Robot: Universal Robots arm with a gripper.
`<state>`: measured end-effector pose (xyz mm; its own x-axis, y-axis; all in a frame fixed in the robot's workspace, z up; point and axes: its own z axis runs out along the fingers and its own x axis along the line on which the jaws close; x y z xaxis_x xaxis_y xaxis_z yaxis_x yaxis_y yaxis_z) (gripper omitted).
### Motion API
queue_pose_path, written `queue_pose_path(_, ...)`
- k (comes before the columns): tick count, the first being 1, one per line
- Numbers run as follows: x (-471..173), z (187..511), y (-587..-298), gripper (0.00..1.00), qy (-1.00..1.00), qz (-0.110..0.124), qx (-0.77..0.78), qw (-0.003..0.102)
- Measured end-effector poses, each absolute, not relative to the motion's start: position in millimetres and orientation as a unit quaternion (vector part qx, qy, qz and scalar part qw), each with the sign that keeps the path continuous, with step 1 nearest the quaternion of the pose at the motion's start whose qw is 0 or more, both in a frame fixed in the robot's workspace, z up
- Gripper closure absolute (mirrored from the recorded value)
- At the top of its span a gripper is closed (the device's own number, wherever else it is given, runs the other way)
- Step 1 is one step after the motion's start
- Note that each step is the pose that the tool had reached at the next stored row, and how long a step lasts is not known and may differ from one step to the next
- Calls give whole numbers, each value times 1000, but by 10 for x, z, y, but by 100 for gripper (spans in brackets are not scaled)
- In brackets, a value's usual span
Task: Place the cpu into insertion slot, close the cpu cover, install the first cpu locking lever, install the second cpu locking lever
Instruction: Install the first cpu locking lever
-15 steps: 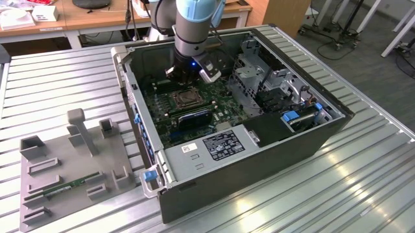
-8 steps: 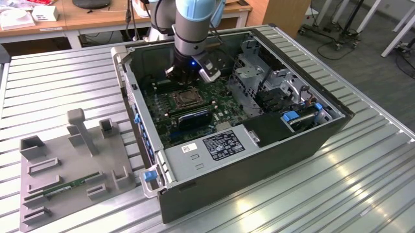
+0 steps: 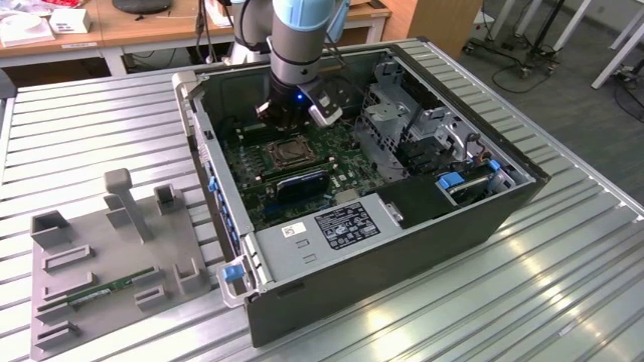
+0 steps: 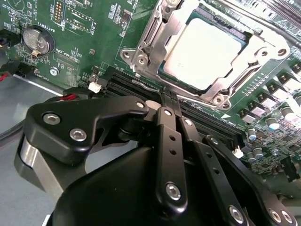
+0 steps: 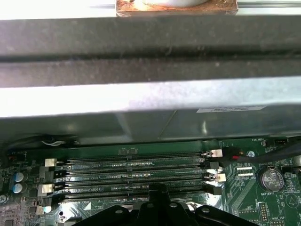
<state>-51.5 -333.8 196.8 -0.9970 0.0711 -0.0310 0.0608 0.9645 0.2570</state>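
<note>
The cpu [image 4: 203, 51], its silvery-tan top showing, lies in the insertion slot [image 3: 292, 153] on the green board. The cpu cover [image 4: 261, 49], a silvery frame, lies flat down around it. A thin metal lever [image 4: 149, 29] runs along one side of the socket. My gripper [image 4: 169, 100] is shut with nothing between its black fingers. Its tips hang just over the black memory slots [image 5: 127, 173] right beside the socket's edge. In the exterior view the gripper [image 3: 292, 121] is inside the open computer case, just behind the socket.
The case walls [image 3: 207, 151] and a metal drive cage [image 3: 403, 121] hem in the board. A coin battery [image 4: 36, 40] and a blue-trimmed black block [image 3: 302, 185] sit near the socket. A grey fixture plate [image 3: 101, 264] holding a memory stick lies on the table at the exterior view's left.
</note>
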Motion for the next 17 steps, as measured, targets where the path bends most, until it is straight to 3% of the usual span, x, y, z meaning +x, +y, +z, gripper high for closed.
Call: queue_pose_path(17, -515, 1997, -3335, 89, 991, 129, 33, 20)
